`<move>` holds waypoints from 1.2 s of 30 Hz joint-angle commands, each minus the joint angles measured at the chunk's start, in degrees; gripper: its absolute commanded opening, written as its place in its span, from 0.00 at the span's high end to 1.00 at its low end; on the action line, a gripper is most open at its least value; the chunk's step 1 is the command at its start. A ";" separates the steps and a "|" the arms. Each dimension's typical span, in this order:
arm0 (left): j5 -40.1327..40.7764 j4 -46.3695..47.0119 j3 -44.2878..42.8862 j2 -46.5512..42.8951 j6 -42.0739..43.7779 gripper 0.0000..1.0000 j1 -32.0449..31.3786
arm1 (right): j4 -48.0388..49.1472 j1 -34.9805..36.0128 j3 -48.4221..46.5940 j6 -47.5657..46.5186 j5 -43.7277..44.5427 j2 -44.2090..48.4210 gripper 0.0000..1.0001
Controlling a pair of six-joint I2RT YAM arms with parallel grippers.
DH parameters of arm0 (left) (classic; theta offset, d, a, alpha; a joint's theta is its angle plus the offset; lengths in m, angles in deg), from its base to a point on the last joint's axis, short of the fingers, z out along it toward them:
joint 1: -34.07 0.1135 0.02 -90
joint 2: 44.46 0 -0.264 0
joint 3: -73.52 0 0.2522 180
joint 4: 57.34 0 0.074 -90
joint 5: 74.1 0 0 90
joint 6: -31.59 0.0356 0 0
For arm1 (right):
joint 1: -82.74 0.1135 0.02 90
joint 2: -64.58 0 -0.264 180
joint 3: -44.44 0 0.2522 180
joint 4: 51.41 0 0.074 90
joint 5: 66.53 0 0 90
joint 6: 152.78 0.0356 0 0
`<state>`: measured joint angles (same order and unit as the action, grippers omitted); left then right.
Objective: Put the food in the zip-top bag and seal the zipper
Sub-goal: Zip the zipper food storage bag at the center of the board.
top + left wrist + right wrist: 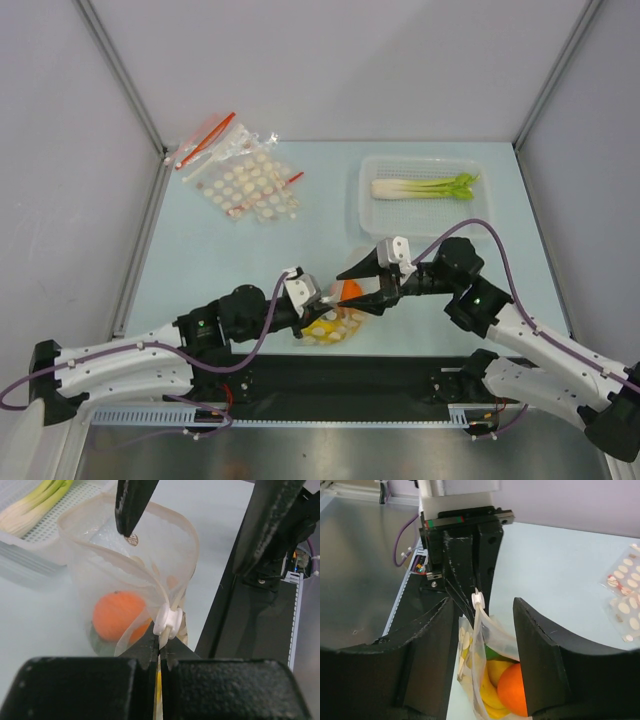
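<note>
The dotted zip-top bag (335,318) hangs near the table's front edge, its mouth open. Inside it are the orange (512,690), the yellow fruit (492,680) and a green piece (492,652). My left gripper (161,647) is shut on the bag's mouth edge, just below the zipper's white slider (167,621). It also shows in the top view (320,300). My right gripper (483,602) is open, with one finger on each side of the bag's top (352,288). The celery (425,186) lies in the white mesh basket (375,215).
A heap of spare dotted bags with red strips (240,175) lies at the back left. The basket stands at the back right. A black base plate (330,380) runs along the near edge under both arms.
</note>
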<state>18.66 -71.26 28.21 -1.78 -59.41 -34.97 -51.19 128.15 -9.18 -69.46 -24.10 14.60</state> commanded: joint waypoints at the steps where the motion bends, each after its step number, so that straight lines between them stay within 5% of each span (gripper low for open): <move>1: -4.78 1.83 -2.99 0.83 0.73 1.00 0.04 | -2.28 2.05 -2.51 -5.88 -1.30 -0.47 0.44; 14: -6.98 1.31 -3.61 1.62 0.56 1.00 0.04 | -5.10 4.95 -3.65 -11.25 0.20 -4.69 0.58; 21: -6.02 0.96 -3.78 1.53 0.38 0.99 0.04 | -5.19 5.13 -4.09 -10.55 0.37 -4.52 0.92; 24: -5.75 0.87 -3.78 1.27 0.29 0.81 0.04 | -5.28 5.13 -4.18 -9.76 0.99 -3.82 1.00; 25: -6.01 0.87 -3.69 1.01 0.38 0.64 0.04 | -5.02 5.13 -3.92 -9.24 1.60 -3.38 1.00; 27: -6.19 1.04 -3.34 -0.04 0.38 0.55 0.13 | -3.70 5.13 -3.48 -7.83 2.92 -2.85 1.00; 36: -7.95 3.41 -1.41 -4.44 0.29 0.48 0.04 | -0.97 5.13 -2.24 -5.98 2.75 -0.83 1.00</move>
<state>12.59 -71.04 27.29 -5.00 -59.41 -34.94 -56.33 132.94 -10.49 -76.56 -21.55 12.15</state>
